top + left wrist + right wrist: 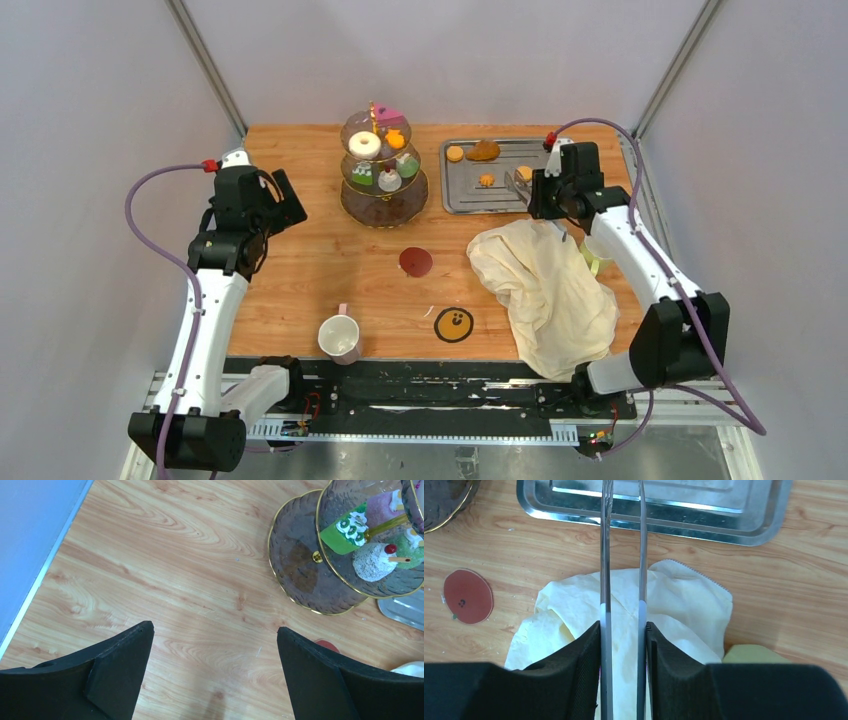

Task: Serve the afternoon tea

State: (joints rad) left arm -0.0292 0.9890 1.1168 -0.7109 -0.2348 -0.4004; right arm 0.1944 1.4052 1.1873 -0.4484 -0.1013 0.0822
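On the left of the wood-grain table [300, 270], the left gripper [215, 635] hangs over bare planks with its matte black fingers spread wide, holding nothing. Near the front edge stands a pale, smooth mug [339, 337], upright. Further back rises the stand [383, 165], round smoky glass plates with gold rims on a gold stem: a white ring donut [364, 144] lies on the top tier, small frosted cakes [383, 177] in green and white sit on the middle tier, and the bottom plate is bare. A flat red disc [416, 261] and a round yellow coaster [454, 324] lie in front of it. Right of the stand, the shiny rectangular steel tray [470, 195] carries round orange macarons [455, 153]. Just in front of the tray lies a crumpled cream cloth [550, 285]. Above it, the right gripper [624, 630] pinches thin steel tongs [605, 555], whose two blades reach over the tray's edge.
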